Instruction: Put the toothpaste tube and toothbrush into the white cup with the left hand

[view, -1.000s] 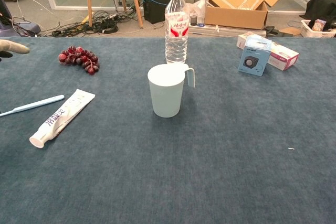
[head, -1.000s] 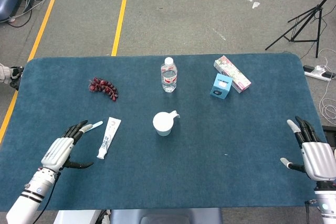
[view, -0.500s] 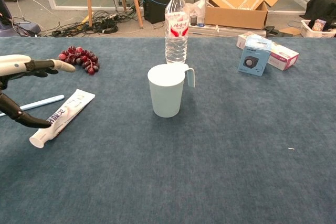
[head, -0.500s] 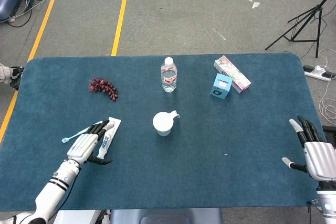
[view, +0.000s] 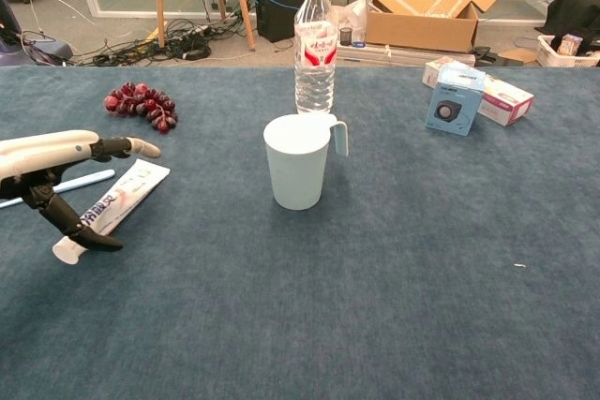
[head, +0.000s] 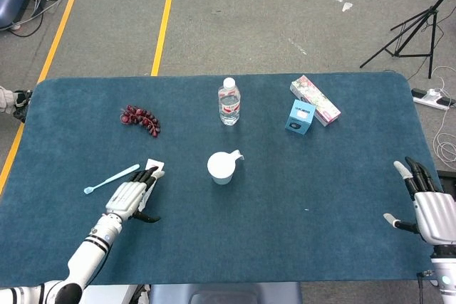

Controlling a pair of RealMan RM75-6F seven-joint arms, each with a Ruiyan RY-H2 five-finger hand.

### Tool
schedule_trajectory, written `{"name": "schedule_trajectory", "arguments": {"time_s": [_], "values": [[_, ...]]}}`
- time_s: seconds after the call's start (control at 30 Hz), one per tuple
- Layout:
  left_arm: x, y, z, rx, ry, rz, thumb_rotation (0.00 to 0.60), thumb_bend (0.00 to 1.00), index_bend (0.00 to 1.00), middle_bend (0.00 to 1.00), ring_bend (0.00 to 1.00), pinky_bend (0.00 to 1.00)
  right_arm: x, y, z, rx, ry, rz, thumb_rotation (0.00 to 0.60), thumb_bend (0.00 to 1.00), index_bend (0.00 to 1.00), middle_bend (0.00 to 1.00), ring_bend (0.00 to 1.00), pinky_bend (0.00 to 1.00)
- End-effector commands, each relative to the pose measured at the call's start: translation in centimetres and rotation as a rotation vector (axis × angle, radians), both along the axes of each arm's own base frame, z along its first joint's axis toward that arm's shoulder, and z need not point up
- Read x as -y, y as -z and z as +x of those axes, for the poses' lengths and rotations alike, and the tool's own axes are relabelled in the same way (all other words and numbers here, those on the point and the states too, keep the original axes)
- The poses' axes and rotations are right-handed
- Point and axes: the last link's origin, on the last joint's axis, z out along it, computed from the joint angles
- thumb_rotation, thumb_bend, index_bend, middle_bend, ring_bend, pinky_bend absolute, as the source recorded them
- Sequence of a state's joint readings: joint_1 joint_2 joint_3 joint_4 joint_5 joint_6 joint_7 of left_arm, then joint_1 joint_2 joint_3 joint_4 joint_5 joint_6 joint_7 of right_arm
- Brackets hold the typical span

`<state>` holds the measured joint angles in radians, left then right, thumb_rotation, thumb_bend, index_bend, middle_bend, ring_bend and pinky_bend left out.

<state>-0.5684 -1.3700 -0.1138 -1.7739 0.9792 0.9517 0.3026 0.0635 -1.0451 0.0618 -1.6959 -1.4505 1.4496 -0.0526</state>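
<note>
The white toothpaste tube [view: 117, 201] lies on the blue table, left of the white cup [view: 297, 160]; in the head view only its far end [head: 154, 166] shows past my left hand. The light blue toothbrush [head: 112, 179] lies just left of the tube, also seen in the chest view [view: 73, 185]. My left hand [head: 132, 196] hovers open over the tube, fingers stretched above it and thumb below, in the chest view [view: 58, 166] holding nothing. The white cup [head: 221, 166] stands upright at the table's middle. My right hand [head: 430, 211] hovers open at the far right edge.
A water bottle [head: 229, 102] stands behind the cup. Dark grapes [head: 140, 119] lie at the back left. A blue box [head: 301, 117] and a pink carton [head: 315, 100] sit at the back right. Bare cloth [head: 320, 197] lies between cup and right hand.
My left hand has moved right, from beside the toothbrush to over the toothpaste tube. The toothbrush is uncovered again. The right hand has barely shifted.
</note>
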Motion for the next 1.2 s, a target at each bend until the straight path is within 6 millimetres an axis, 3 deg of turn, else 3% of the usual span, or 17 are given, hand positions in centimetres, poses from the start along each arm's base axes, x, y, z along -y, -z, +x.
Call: {"name": "schedule_trajectory", "arguments": {"time_s": [0.03,0.53,1.2], "values": [[-0.3,0.3,0.2,-0.008,-0.001,0.0,0.6,0.0,0.0,0.0,0.0,0.0,0.0,0.0,0.0,0.0,0.0,0.002,0.6,0.0,0.04,0.02,0.0,0.42],[-1.9,2.3,-1.4,-0.089,-0.039,0.001,0.6,0.0,0.0,0.0,0.0,0.0,0.0,0.0,0.0,0.001,0.006,0.009,0.6,0.0,0.04,0.02,0.0,0.42],[-2.0,1.8,-3.0,-0.275,0.05,0.1,0.6,0.0,0.0,0.0,0.0,0.0,0.0,0.2,0.0,-0.003,0.009,0.012,0.6,0.0,0.04,0.03,0.0,0.42]]}}
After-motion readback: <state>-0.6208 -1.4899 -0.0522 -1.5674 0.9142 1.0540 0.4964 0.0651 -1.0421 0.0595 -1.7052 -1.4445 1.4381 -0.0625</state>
